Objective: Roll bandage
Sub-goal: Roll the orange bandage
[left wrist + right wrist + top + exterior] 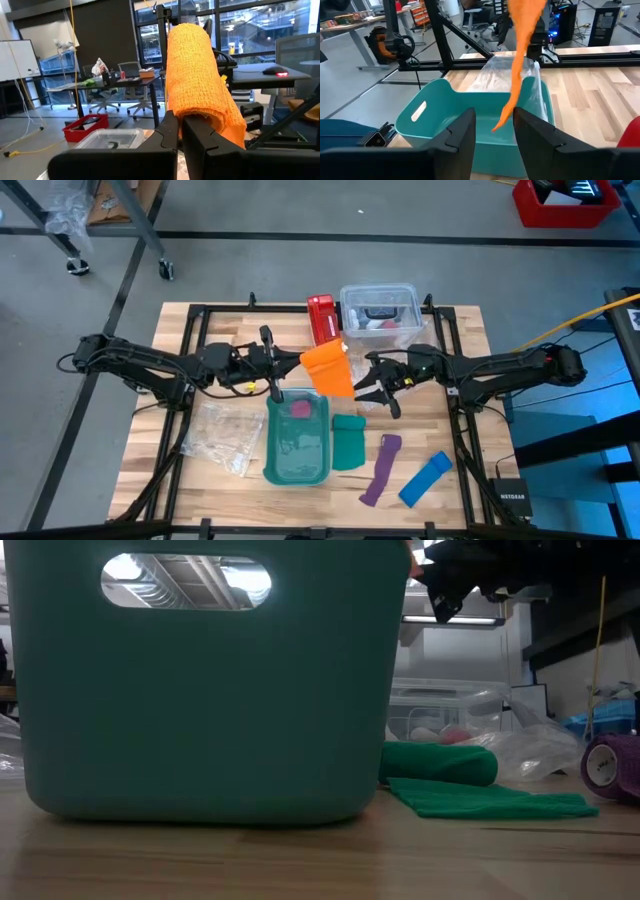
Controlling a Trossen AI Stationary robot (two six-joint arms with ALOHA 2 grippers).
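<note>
Orange bandage (pixel 327 368), soft and limp, hangs clamped in left gripper (pixel 181 131); right gripper (pixel 494 134) open, empty, near its dangling tail.

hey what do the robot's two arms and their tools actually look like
Both arms are dark, slim and jointed, with thin black cables along them. The left tool and right tool each end in two black, wedge-shaped fingers with narrow tips. No markings show.

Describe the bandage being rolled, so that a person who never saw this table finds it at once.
Start at the teal bin near the table's middle. Just behind it, the bandage hangs in the air between the two grippers, the left gripper shut on its partly rolled end. It is bright orange; the green, purple and blue fabrics lie flat on the wood.
</note>
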